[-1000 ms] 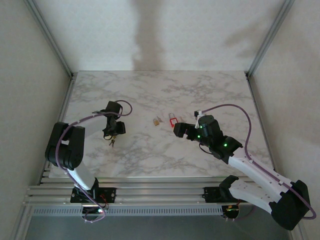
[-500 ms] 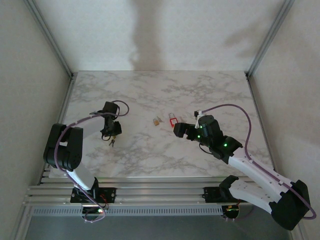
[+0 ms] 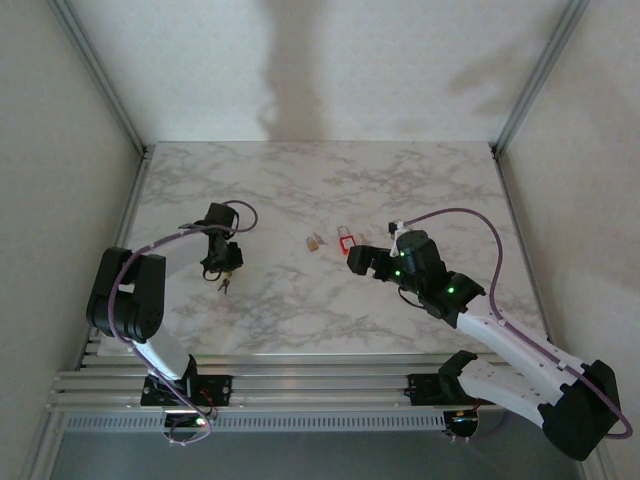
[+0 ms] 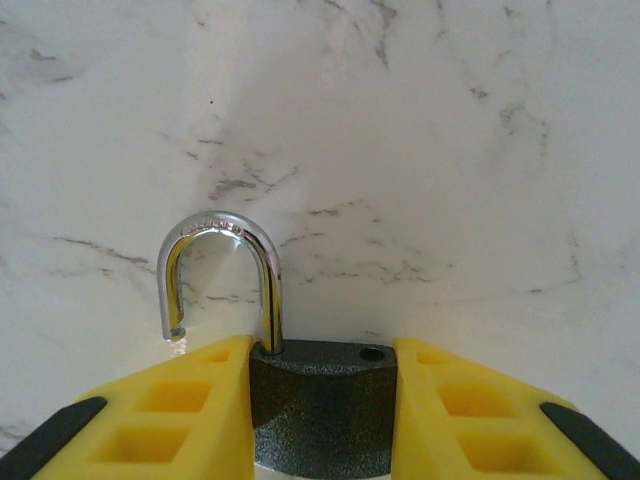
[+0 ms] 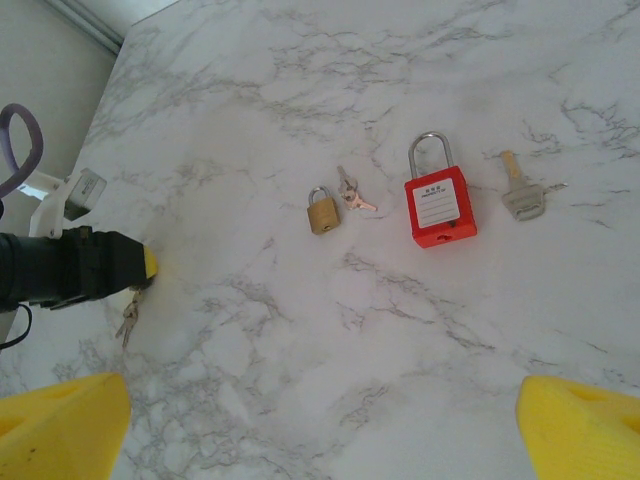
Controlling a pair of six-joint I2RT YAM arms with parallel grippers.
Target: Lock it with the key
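Note:
A dark grey padlock (image 4: 322, 415) lies on the marble table, and its chrome shackle (image 4: 222, 232) stands sprung open, with one leg free of the body. My left gripper (image 4: 320, 362) is shut on the padlock, one yellow finger (image 4: 170, 410) pressed to each side of its body. In the top view the left gripper (image 3: 222, 266) is low at the left of the table, and a small bunch of keys (image 3: 223, 286) lies just near it. My right gripper (image 3: 361, 259) hovers open over the middle of the table with nothing between its fingers.
Between the arms lie a small brass padlock (image 5: 322, 212) with tiny keys (image 5: 351, 193), a red padlock (image 5: 437, 205) and a single key (image 5: 522, 196). The key bunch (image 5: 128, 318) lies by the left gripper's tip. The marble table (image 3: 300, 180) ends at framed walls.
The left gripper's jaws have closed in onto the sides of the grey padlock, and its wrist has shifted slightly. The right arm has not moved.

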